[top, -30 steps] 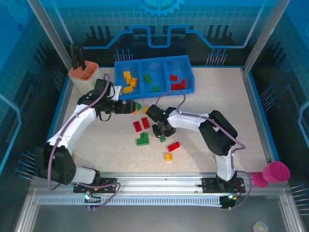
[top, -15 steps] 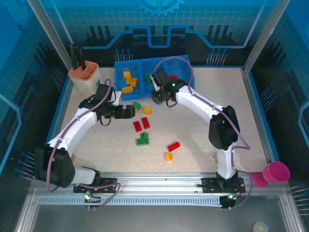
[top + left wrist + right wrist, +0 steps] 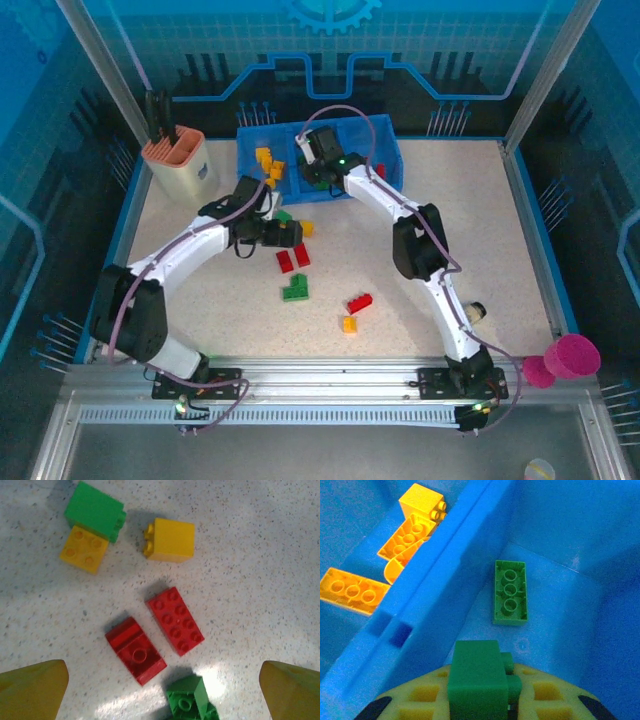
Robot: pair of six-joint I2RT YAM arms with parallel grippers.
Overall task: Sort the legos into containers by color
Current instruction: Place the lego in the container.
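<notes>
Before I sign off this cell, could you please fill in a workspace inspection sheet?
Surface: speckled table, no spills seen.
Job's things: blue tray holds yellow, green and red bricks in separate compartments; loose bricks lie on the table.
Clutter: beige holder left of the tray; pink cup past the near right corner.
Grippers: left claw open above two red bricks; right claw shut on a green brick over the middle compartment.
Cables: purple cables along both arms.
Surroundings: metal frame, blue panels.

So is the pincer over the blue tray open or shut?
Shut, on a green brick: the right pincer grips it above the middle compartment of the tray.
</notes>
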